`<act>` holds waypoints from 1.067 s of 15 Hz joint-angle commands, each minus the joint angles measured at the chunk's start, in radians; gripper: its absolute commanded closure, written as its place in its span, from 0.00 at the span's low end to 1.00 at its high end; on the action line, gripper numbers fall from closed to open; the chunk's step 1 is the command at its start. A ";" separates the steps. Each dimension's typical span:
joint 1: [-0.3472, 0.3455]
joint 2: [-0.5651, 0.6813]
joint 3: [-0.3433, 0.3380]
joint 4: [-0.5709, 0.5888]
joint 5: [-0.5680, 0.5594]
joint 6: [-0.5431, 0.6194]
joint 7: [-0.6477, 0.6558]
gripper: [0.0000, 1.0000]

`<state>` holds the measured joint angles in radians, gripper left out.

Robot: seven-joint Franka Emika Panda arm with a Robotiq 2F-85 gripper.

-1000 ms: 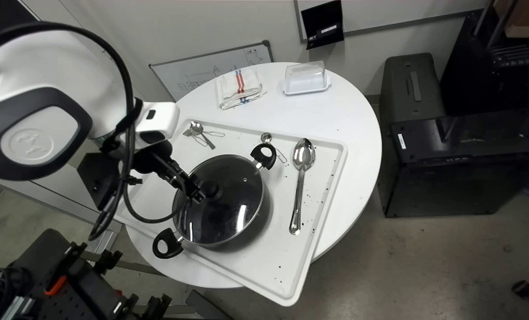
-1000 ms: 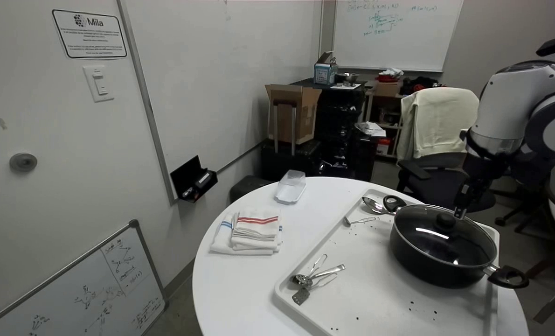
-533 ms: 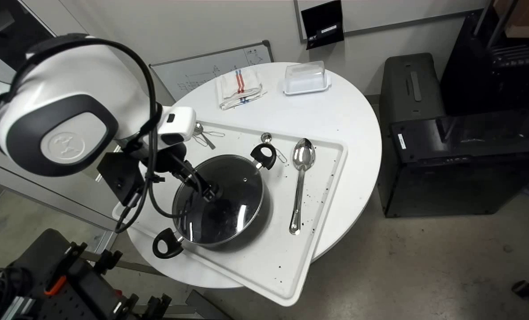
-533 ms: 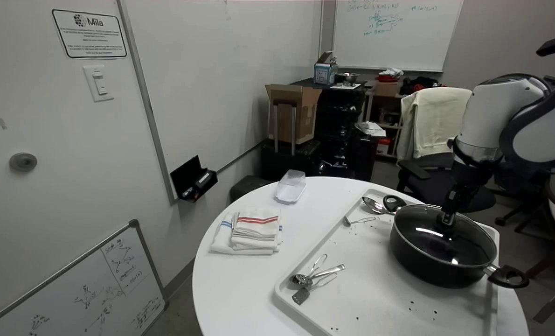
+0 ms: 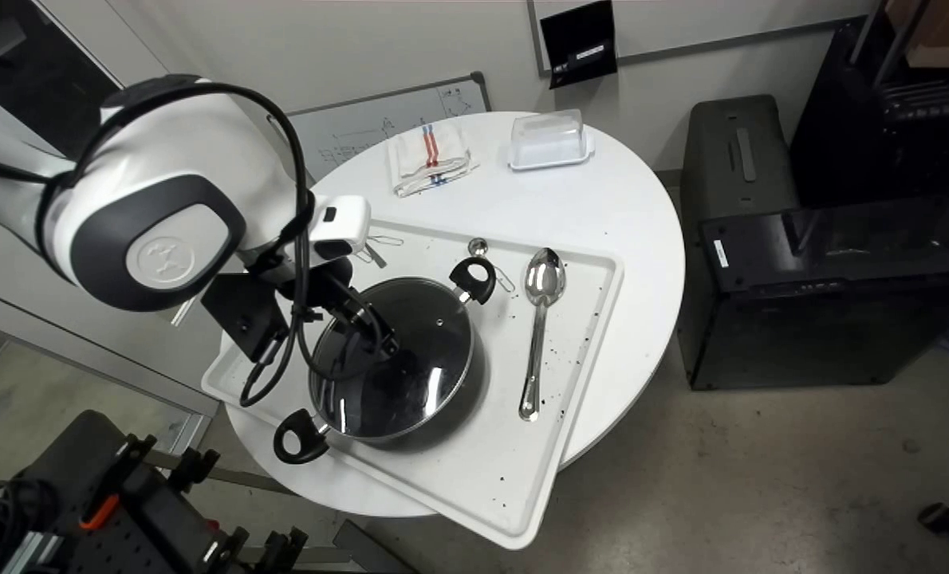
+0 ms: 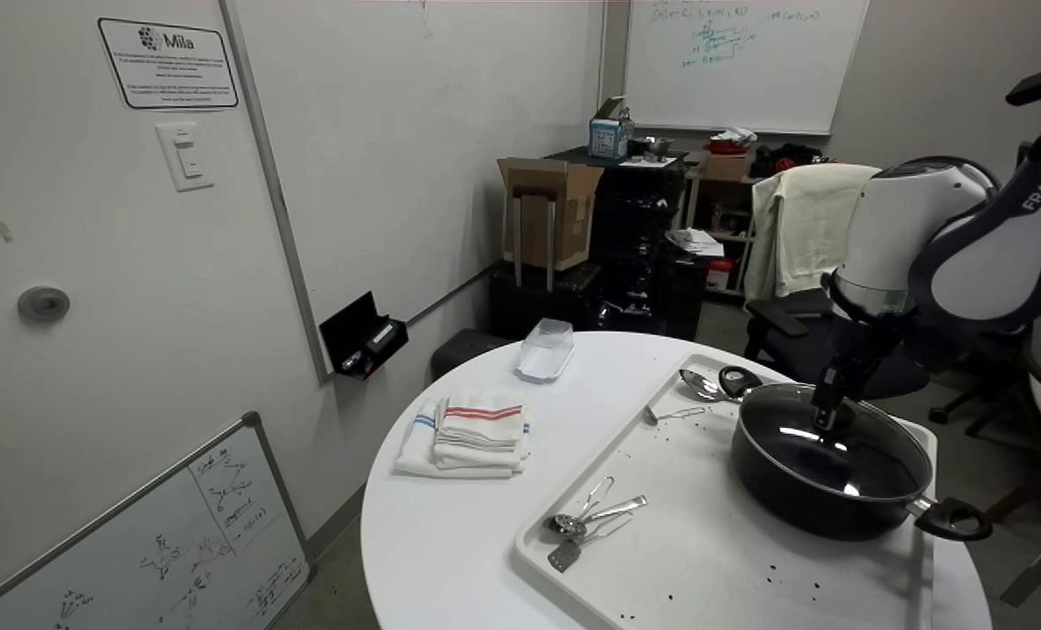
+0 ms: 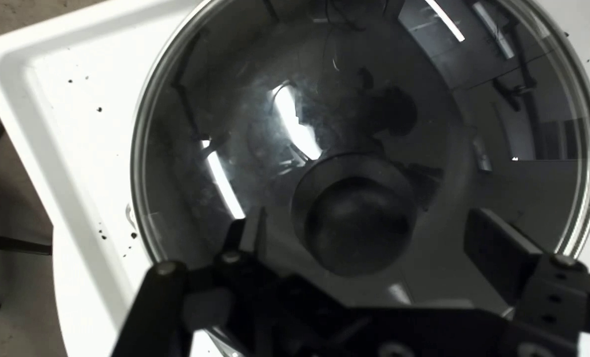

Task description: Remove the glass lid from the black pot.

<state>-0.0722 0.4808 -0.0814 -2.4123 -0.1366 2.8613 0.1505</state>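
On a round white table (image 5: 638, 207) lies a white tray (image 5: 474, 486) bearing the black pot (image 6: 783, 494), and the glass lid (image 7: 255, 124) sits on the pot. My gripper (image 7: 368, 215) hangs over it, fingers (image 7: 496, 253) apart, the lid's dark knob (image 7: 357, 233) showing between them in the wrist view.

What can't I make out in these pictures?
Inside the black pot: dark beneath the reflective glass lid in every view.
Knob: hidden behind the fingers in an exterior view.
Large spoon: handle behind the pot in an exterior view.
Wall sign: small print unreadable in an exterior view.
Robot arm: cut off by the edge in both exterior views.
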 commanded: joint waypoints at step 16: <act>0.002 0.005 0.002 0.018 0.052 0.030 -0.061 0.75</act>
<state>-0.0711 0.4986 -0.0837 -2.3837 -0.1201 2.8660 0.1305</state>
